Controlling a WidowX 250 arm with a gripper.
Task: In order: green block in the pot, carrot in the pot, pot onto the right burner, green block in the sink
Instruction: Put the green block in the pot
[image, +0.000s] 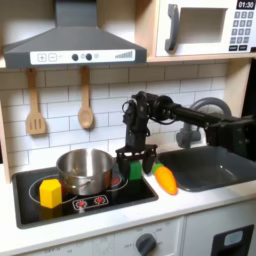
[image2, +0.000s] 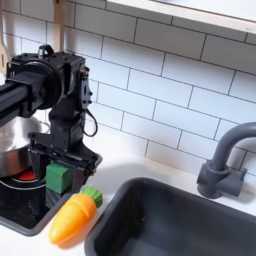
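Beside the round, shiny steel pot (image: 84, 171), on the first exterior view's right of it, my black gripper (image: 136, 165) stands low over the black toy cooktop (image: 120, 195), with the small dark-green toy cube (image: 136, 170) between its fingers. In the second exterior view the green block (image2: 58, 178) sits square between the two black fingers (image2: 38, 172), which look set narrowly about it, but I cannot tell whether they press it or whether it rests on the cooktop.

I judge that I am on the first step: taking the green block. The pot looks empty from here, though its low wall hides part of the floor. Next I would need a firm pinch, a lift high enough to clear the rim, a short carry towards the pot, and a release over its middle.

The small orange plastic toy carrot (image2: 74, 217), tapered with a short green tip, lies just beyond the cooktop's edge, farther from the pot than the block and near the dark grey rectangular basin (image2: 175, 225). Its smooth, rounded body may roll under a careless pinch. The sink has rounded corners and an arched grey faucet (image2: 228, 160). A larger yellow block (image: 49, 192) sits touching or nearly touching the pot on its other side. A red-ringed burner (image: 88, 203) shows between the pot and my gripper. The pot's polished wall mirrors its surroundings; it should slide easily on the flat cooktop.
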